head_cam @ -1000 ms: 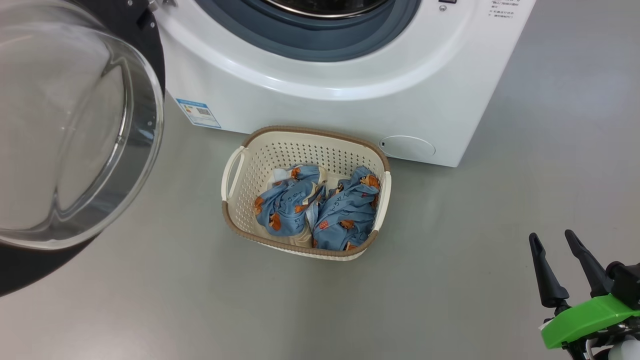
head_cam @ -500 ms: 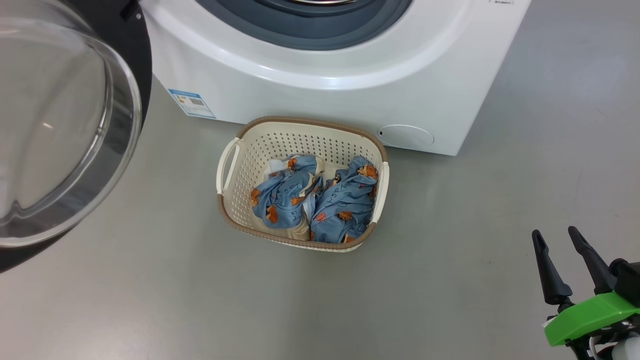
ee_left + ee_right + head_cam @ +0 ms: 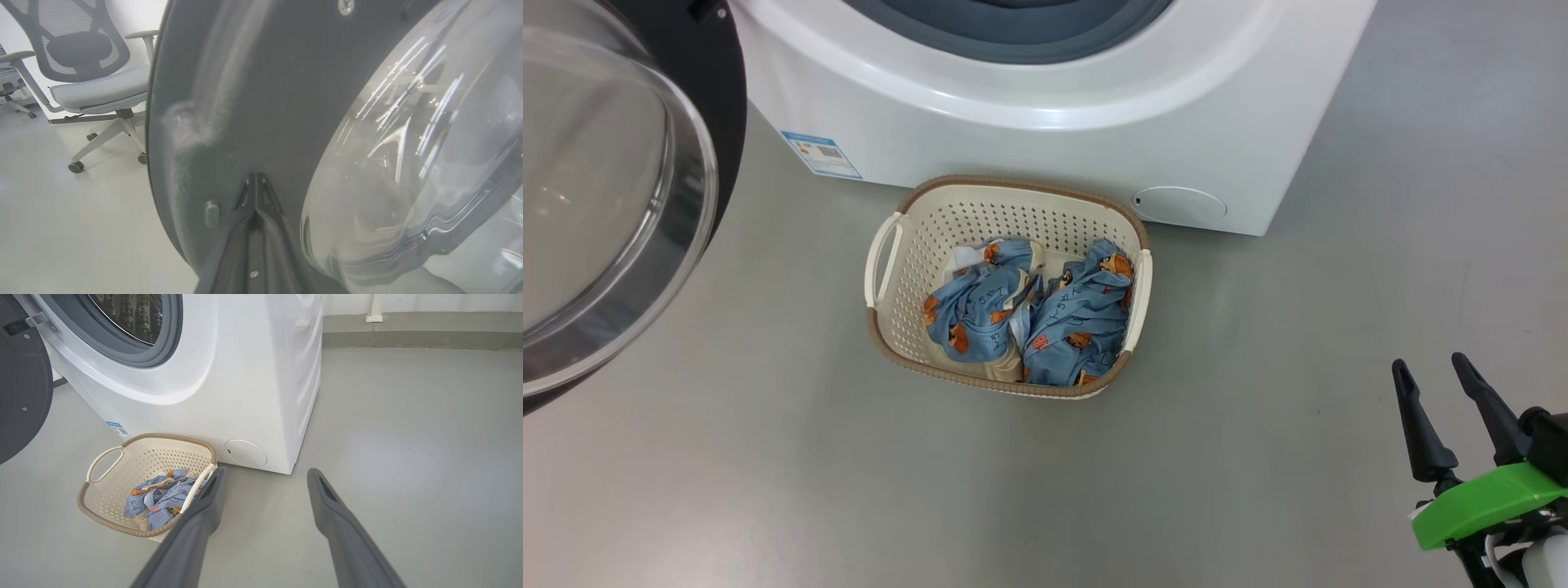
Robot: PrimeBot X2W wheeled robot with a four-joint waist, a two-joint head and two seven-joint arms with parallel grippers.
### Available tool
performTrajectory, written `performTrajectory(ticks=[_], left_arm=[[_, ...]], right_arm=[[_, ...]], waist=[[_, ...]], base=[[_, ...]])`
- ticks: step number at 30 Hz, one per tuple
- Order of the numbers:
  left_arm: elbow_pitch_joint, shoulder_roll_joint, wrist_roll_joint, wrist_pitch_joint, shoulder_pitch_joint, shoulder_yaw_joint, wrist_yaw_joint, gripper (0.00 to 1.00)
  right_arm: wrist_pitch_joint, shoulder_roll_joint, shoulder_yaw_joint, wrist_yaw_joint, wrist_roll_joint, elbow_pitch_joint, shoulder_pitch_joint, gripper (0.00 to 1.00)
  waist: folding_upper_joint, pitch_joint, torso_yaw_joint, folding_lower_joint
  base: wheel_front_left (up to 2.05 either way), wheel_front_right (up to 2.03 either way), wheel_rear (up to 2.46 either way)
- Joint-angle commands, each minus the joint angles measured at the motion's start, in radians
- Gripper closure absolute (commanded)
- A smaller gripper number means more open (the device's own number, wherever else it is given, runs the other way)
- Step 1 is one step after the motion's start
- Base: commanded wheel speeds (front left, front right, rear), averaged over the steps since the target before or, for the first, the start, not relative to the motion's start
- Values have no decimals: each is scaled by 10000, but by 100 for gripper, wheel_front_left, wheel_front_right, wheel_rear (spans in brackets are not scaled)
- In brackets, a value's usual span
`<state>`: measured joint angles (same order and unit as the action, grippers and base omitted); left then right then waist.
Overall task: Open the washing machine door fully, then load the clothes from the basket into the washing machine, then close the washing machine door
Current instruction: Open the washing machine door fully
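Your left gripper [image 3: 255, 179] has its fingers pressed together, tips at the dark inner face of the door [image 3: 229, 81]. Your right gripper [image 3: 1428, 360] hangs spread wide over the floor [image 3: 1258, 449], right of the basket [image 3: 980, 224], which holds the clothes [image 3: 1062, 327] before the washer [image 3: 1013, 139].

Right claw [image 3: 1429, 371]: two long black tapered fingers [image 3: 1419, 433]; bright green plastic bracket [image 3: 1486, 502] at the base; black block [image 3: 1547, 441] and white housing [image 3: 1547, 563] behind. Left claw [image 3: 255, 177]: dark grey fingers with recessed slots; one small silver screw [image 3: 253, 274].
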<state>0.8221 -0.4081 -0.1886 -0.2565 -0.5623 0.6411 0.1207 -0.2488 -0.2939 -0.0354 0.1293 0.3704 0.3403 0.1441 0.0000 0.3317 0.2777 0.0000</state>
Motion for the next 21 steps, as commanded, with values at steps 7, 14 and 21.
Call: performTrajectory(ticks=[7, 14, 21], left_arm=[[73, -1043, 303, -53, -338, 251, 60, 100], [229, -1069, 322, -53, -416, 318, 85, 100], [-5, -760, 156, -53, -78, 202, 96, 100]], right_arm=[[-130, -212, -226, 14, -95, -236, 148, 0], [-130, -230, -212, 14, -103, -209, 152, 0], [-130, -126, -236, 14, -75, -151, 41, 0]], waist=[[0, 21, -56, 0], [0, -55, -41, 0], [0, -407, -30, 0]], base=[[0, 0, 0], [0, 0, 0], [0, 0, 0]])
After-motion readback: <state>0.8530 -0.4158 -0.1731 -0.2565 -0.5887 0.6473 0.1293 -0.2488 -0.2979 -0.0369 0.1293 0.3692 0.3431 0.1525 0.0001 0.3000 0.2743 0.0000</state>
